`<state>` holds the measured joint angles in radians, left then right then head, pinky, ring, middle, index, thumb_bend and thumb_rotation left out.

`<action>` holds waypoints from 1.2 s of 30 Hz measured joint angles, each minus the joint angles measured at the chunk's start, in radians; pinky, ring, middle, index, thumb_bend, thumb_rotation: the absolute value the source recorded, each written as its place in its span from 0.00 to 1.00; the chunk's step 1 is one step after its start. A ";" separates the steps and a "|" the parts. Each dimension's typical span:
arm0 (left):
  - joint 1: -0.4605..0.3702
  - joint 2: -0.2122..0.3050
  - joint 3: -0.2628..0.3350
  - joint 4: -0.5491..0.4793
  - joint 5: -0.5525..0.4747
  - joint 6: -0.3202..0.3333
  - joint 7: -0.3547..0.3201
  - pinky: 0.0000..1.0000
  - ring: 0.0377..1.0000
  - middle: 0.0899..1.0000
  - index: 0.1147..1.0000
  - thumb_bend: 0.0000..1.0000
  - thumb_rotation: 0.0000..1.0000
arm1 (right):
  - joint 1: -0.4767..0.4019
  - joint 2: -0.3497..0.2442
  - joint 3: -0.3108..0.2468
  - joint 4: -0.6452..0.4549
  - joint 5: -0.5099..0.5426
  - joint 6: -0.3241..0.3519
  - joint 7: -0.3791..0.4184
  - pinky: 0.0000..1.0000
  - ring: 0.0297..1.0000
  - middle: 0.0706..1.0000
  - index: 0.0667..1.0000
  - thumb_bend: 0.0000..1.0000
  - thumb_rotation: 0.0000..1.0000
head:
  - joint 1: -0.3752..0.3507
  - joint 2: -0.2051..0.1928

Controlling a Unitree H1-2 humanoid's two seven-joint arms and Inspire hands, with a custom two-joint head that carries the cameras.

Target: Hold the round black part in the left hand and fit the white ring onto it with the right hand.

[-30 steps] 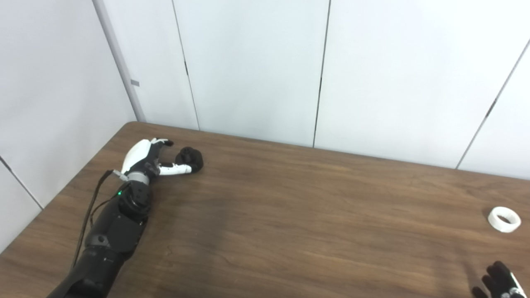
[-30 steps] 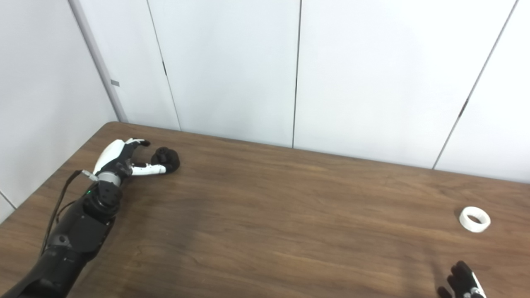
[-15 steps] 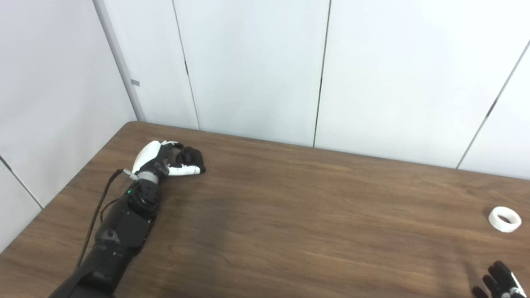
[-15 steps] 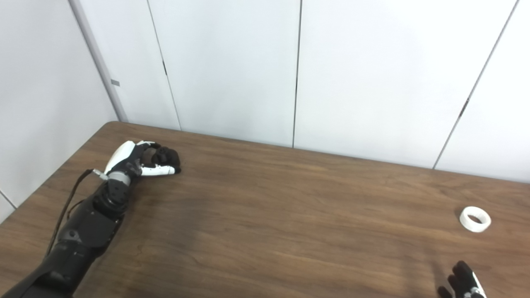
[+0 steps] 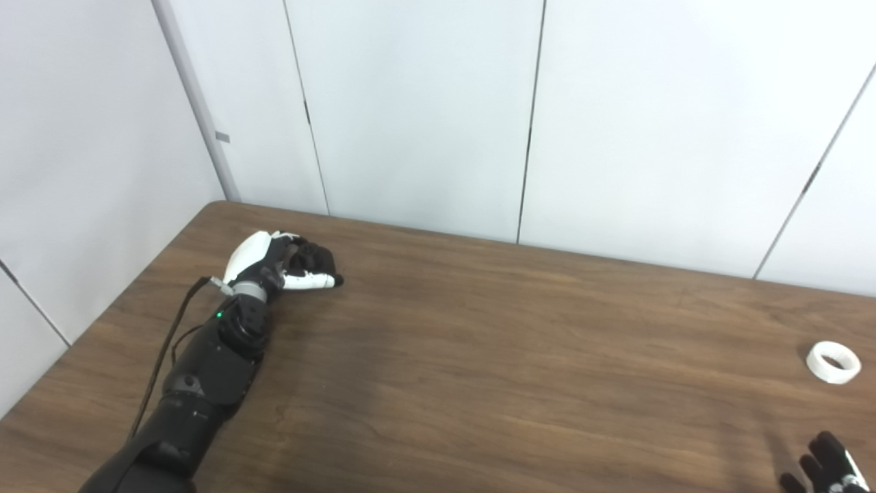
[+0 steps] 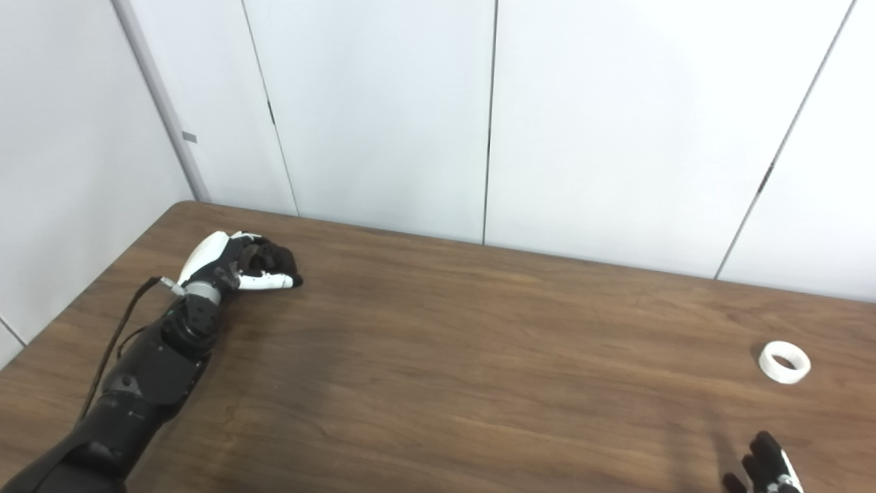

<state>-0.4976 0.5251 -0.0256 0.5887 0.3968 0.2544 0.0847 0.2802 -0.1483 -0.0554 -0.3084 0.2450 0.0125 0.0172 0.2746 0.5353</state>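
The round black part (image 5: 317,257) lies on the brown table (image 5: 479,356) near its far left corner. My left hand (image 5: 270,266) is wrapped around it, fingers curled over its top and the white thumb (image 5: 311,280) lying along its near side, so much of the part is hidden. The white ring (image 5: 833,362) lies flat by itself at the far right of the table. Only the black fingertips of my right hand (image 5: 825,467) show at the bottom right corner, stretched out and apart, holding nothing, a short way nearer than the ring.
White wall panels (image 5: 424,116) stand right behind the table's far edge and along its left side. A black cable (image 5: 164,349) runs along my left forearm. The wide brown middle of the table lies between the two hands.
My left hand has moved right onto the black part and curled its fingers and thumb around it. The ring and the right hand have stayed put.
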 measured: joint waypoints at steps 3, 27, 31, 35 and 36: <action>0.000 0.000 0.000 0.001 0.000 0.000 0.006 1.00 1.00 0.97 0.79 1.00 0.36 | 0.000 0.000 0.000 0.000 0.000 0.000 0.000 1.00 0.99 0.98 0.95 0.54 0.93 | 0.003 0.000; 0.007 0.001 0.001 0.001 -0.001 -0.005 0.014 1.00 1.00 0.94 0.77 1.00 0.34 | 0.000 -0.001 -0.002 -0.006 0.002 0.018 0.000 1.00 1.00 0.99 0.97 0.54 0.96 | 0.014 0.014; 0.007 0.002 0.000 0.001 0.000 -0.005 0.014 1.00 1.00 0.94 0.75 1.00 0.33 | 0.000 -0.002 -0.002 -0.008 0.002 0.019 0.000 1.00 1.00 0.99 0.97 0.53 0.96 | 0.015 0.018; 0.007 0.002 0.000 0.001 0.000 -0.004 0.014 1.00 1.00 0.93 0.74 1.00 0.32 | 0.000 -0.002 -0.003 -0.021 0.002 0.024 0.000 1.00 1.00 0.99 0.97 0.53 0.97 | 0.017 0.020; 0.007 0.002 0.000 0.001 0.001 -0.002 0.014 1.00 1.00 0.93 0.73 1.00 0.32 | 0.000 -0.002 -0.003 -0.021 0.002 0.025 0.000 1.00 1.00 0.99 0.97 0.53 0.97 | 0.018 0.020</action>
<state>-0.4902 0.5270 -0.0253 0.5895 0.3974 0.2521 0.0989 0.2806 -0.1503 -0.0586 -0.3296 0.2470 0.0375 0.0172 0.2930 0.5553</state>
